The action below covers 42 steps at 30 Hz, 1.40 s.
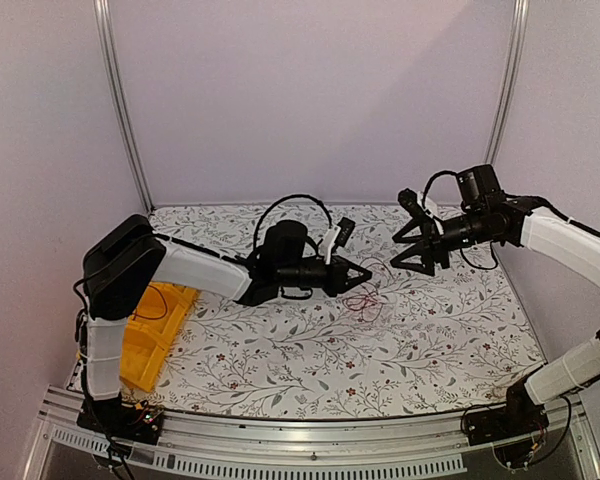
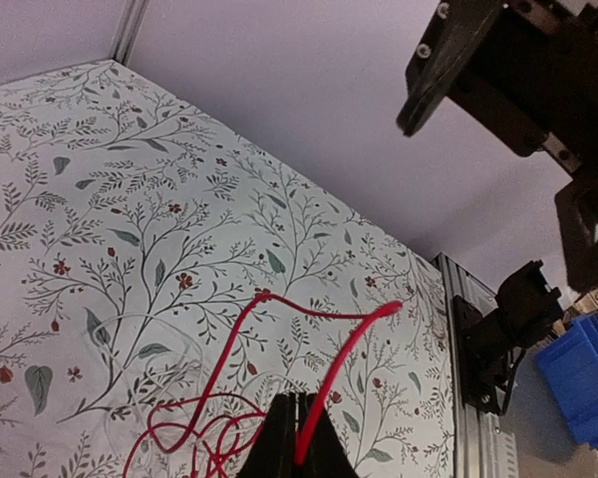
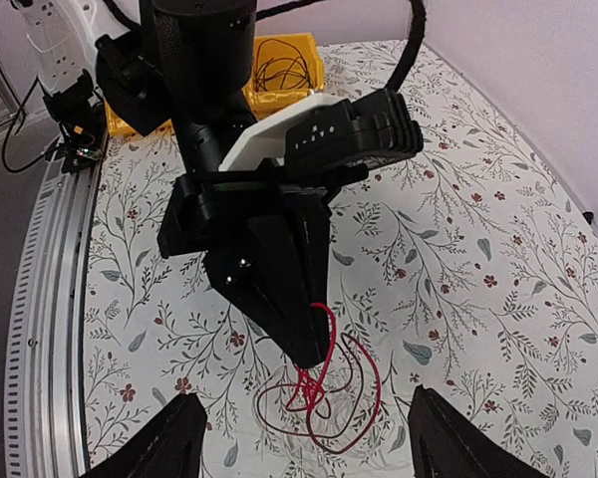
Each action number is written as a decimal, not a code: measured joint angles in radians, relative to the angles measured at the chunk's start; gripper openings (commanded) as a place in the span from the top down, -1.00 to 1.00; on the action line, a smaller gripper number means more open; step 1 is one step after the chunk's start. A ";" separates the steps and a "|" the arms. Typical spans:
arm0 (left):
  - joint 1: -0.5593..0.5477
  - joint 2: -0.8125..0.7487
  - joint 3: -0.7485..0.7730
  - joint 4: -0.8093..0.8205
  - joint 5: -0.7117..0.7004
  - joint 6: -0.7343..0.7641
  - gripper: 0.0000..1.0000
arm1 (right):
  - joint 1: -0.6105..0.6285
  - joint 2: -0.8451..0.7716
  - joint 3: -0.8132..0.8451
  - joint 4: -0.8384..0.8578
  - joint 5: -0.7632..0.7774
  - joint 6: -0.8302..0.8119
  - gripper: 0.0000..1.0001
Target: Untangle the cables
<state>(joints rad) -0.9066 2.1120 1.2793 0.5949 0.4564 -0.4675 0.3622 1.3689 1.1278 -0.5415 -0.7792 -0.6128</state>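
Note:
A tangle of thin red cables (image 1: 365, 303) lies on the floral table near the middle. My left gripper (image 1: 367, 274) is shut on one red cable (image 2: 344, 354) and holds it just above the tangle. That cable bends up from the closed tips and loops back down into the pile (image 2: 184, 428). My right gripper (image 1: 395, 254) hangs open and empty to the right of the left gripper. In the right wrist view its fingers (image 3: 151, 440) stand wide apart on either side of the red loops (image 3: 354, 398), with the left gripper (image 3: 312, 351) above them.
A yellow bin (image 1: 170, 335) holding thin black cables (image 1: 152, 300) sits at the table's left edge; it also shows in the right wrist view (image 3: 309, 62). A blue bin (image 2: 583, 383) stands off the table. Metal frame rails run along the table edges.

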 measured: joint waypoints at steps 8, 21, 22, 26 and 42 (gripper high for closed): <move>0.000 -0.039 0.016 -0.030 0.094 0.030 0.90 | 0.036 0.079 0.005 -0.017 0.015 -0.063 -0.47; -0.001 -0.051 0.040 -0.161 -0.020 0.086 0.43 | 0.076 0.172 0.039 -0.058 -0.037 -0.059 1.00; -0.001 -0.051 0.043 -0.173 -0.059 0.090 0.38 | 0.076 0.172 0.048 -0.065 -0.045 -0.053 1.00; -0.001 -0.040 0.076 -0.197 -0.232 0.086 0.35 | 0.076 0.169 0.109 -0.105 -0.096 -0.023 1.00; 0.011 0.225 0.253 -0.060 -0.328 -0.020 0.36 | 0.066 0.143 0.321 -0.288 -0.163 -0.003 1.00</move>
<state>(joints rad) -0.8955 2.3367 1.5326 0.5350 0.1287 -0.4873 0.4286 1.5120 1.4490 -0.8295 -0.9417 -0.6155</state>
